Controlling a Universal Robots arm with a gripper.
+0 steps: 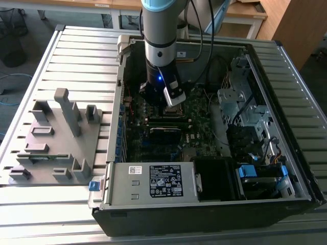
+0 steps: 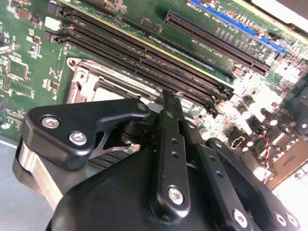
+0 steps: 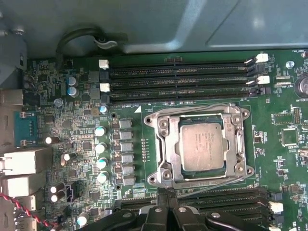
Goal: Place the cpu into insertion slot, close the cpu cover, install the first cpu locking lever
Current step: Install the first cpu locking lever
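Note:
In the first wrist view the cpu [image 3: 202, 147], a dull silver square, sits in the insertion slot [image 3: 243, 144] on the green motherboard. The cpu cover [image 3: 166, 144], a silvery frame, lies flat around it. A thin wire locking lever [image 3: 207, 181] runs along the socket edge closest to my gripper [image 3: 167, 196]. The black fingers are together with nothing visible between them, their tips just short of that edge. In the second wrist view the gripper [image 2: 168, 98] points at the socket [image 2: 84, 84]. In the exterior view the gripper [image 1: 172, 97] is lowered inside the open computer case.
Long black memory slots [image 3: 178, 72] lie on both sides of the socket. Capacitors [image 3: 101, 144] and port blocks [image 3: 24, 161] stand beside it. The case holds a power supply [image 1: 153, 181] and drive cage [image 1: 240, 97]. A grey fixture [image 1: 56, 138] stands at the exterior view's left.

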